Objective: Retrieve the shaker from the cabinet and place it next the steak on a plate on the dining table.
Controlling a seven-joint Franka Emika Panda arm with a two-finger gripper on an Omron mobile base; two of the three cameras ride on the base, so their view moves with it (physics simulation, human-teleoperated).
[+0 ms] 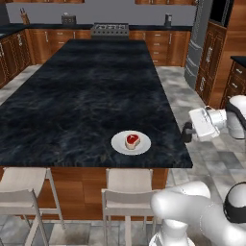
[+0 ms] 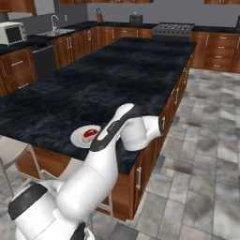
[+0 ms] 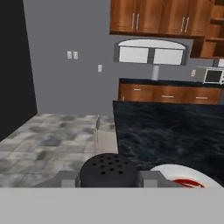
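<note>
My gripper (image 1: pixel 186 132) hovers just off the right edge of the dining table (image 1: pixel 72 96), near its front corner, shut on the black shaker (image 1: pixel 186 129). In the hand view the shaker's perforated top (image 3: pixel 108 169) sits between my two grey fingers (image 3: pixel 65 179). The white plate (image 1: pixel 120 144) lies on the table's front edge, left of my gripper, with the red steak (image 1: pixel 132 140) on it. The hand view has the plate (image 3: pixel 175 171) and steak (image 3: pixel 189 182) at lower right of the shaker. In the right base view my arm partly covers the plate (image 2: pixel 78 137) and steak (image 2: pixel 89 134). Which wall cabinet is the task's I cannot tell.
Two pale stools (image 1: pixel 24 187) (image 1: pixel 127 192) stand under the table's front edge. Grey tiled floor (image 1: pixel 211 158) runs along the table's right side. Base cabinets and a stove (image 1: pixel 109 30) line the far wall, with a tall fridge (image 1: pixel 197 43) at right. Wall cabinets (image 3: pixel 148 17) hang ahead.
</note>
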